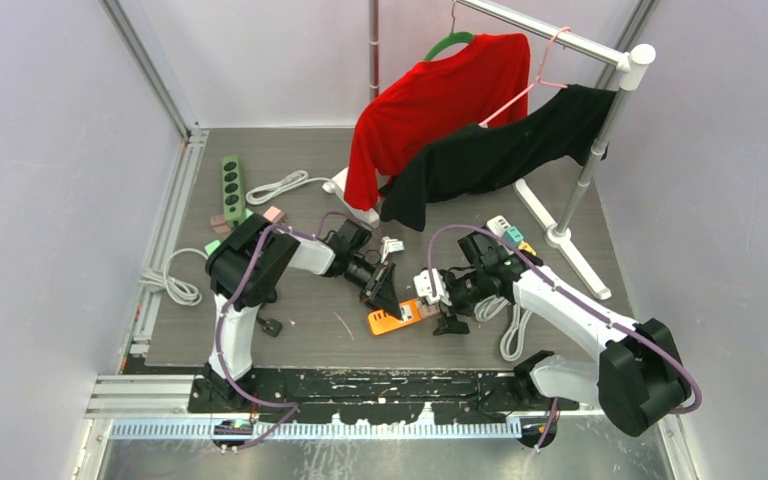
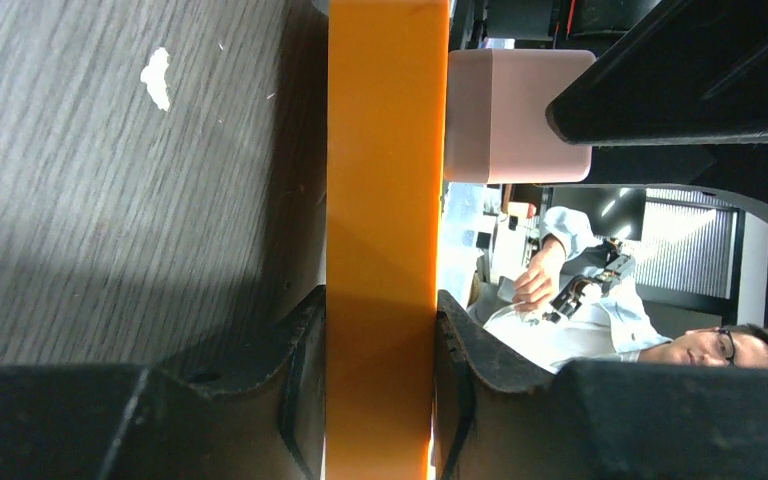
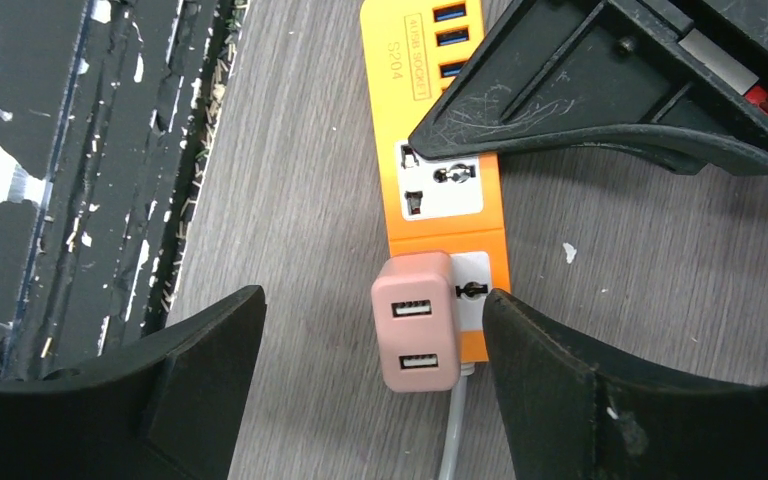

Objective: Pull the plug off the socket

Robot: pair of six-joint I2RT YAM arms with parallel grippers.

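- Top view: the orange socket strip [image 1: 388, 322] lies on the surface [image 1: 300, 150] toward 6 o'clock. The pink plug [image 1: 426, 312] is seated at its 3 o'clock end. The left tool [image 1: 382, 300] reaches it from 11 o'clock and the right tool [image 1: 438, 312] from 3 o'clock.
- Left wrist view: the left tool is clamped on the strip's socket face and underside, pinning it. The plug juts out toward 3 o'clock near the top.
- Right wrist view: the right tool's jaws stand apart and straddle the plug, with neither pad clearly touching it. A white cable [image 3: 457, 430] leaves at 6 o'clock.
- Judgement: the grasp is being lined up and the plug is not yet out. The next move calls for closing squarely on the plug's sides, then pulling straight off the socket face while the left tool anchors the strip.
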